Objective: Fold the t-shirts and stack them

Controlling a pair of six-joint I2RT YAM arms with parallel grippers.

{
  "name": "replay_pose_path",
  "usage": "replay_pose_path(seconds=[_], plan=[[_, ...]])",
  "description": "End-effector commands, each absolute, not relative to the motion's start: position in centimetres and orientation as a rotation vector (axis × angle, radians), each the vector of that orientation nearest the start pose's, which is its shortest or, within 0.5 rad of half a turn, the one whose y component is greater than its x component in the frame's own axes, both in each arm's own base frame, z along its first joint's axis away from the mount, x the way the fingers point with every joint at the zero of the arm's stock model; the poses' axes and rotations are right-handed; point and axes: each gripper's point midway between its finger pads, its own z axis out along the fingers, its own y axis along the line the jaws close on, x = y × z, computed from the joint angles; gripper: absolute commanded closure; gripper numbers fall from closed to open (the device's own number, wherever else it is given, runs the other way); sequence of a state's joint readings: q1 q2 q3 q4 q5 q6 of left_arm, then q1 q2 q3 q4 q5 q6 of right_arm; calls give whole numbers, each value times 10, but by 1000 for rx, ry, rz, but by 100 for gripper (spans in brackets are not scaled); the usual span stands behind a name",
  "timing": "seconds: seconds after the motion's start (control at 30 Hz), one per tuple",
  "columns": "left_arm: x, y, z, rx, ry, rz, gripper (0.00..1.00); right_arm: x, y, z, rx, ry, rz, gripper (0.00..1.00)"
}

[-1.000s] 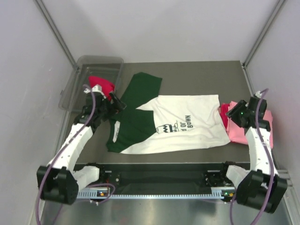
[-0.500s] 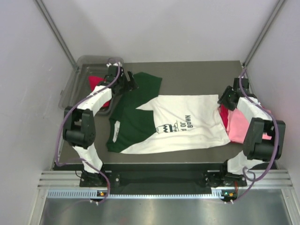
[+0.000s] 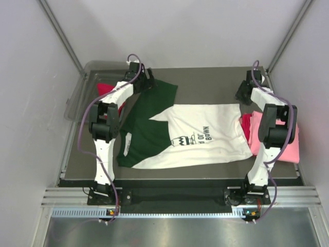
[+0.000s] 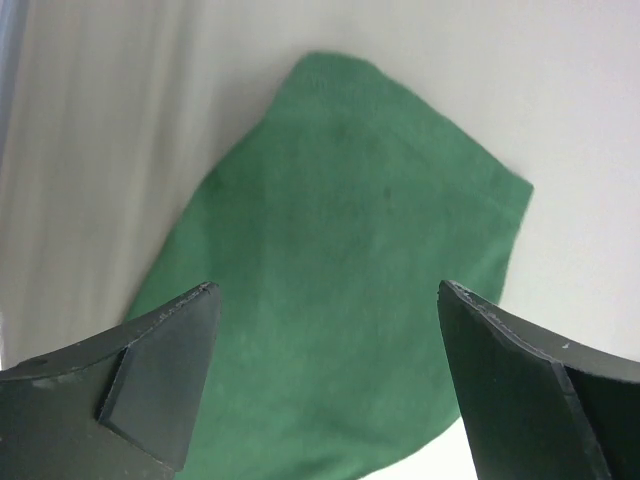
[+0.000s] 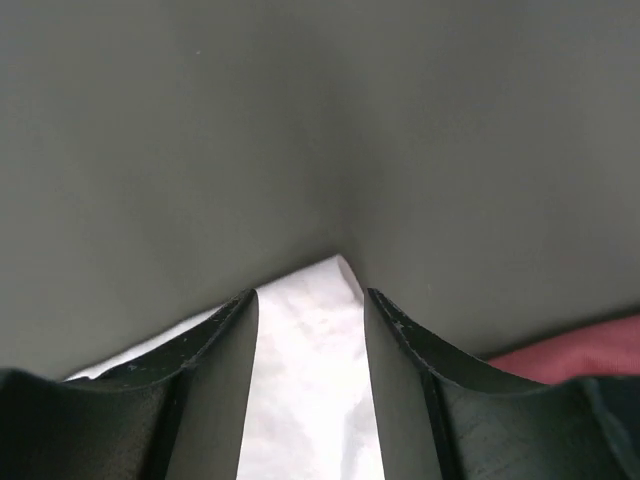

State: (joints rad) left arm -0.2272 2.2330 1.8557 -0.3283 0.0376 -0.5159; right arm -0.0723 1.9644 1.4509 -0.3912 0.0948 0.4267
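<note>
the white t-shirt (image 3: 211, 135) has dark green sleeves and black print.

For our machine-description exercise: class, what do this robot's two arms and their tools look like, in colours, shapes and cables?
The left arm and right arm have white links, bulky black joints and purple cables looping alongside. The left tool and right tool each carry two dark grey, wedge-shaped fingers.

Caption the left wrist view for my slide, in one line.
Left gripper, jaws wide open, poised over the green t-shirt sleeve spread flat on the table.
</note>
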Motion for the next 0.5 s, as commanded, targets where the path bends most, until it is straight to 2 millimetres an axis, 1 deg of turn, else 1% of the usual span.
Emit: replay_pose_path(seconds=[0.0,0.03,0.1,0.17,0.2,0.27,0.33,0.37,0.4,0.43,0.47], plan=[[594,-158,99,-308,2268,-394,6,505,-37,64,643,2389,-45,54],[600,-160,106,-304,2249,-400,6,504,-37,59,644,2401,-62,54],[605,-161,95,-305,2260,-396,6,503,-36,48,645,2422,-74,54],[613,-156,97,-323,2236,-361,6,503,-33,42,643,2425,-56,55],[616,-154,91,-327,2236,-350,6,503,-30,38,638,2428,-39,58],[621,-153,93,-333,2222,-339,6,503,-23,35,628,2447,-2,59],[626,-154,94,-334,2204,-342,6,502,-22,37,625,2443,-11,64],[627,-154,95,-334,2197,-347,6,502,-21,40,620,2434,-14,72],[629,-155,93,-335,2195,-355,6,498,-22,42,626,2426,-11,90],[631,-156,95,-334,2182,-362,6,500,-23,44,627,2407,-11,95],[633,-158,97,-333,2172,-370,6,500,-24,46,629,2402,-18,98]])
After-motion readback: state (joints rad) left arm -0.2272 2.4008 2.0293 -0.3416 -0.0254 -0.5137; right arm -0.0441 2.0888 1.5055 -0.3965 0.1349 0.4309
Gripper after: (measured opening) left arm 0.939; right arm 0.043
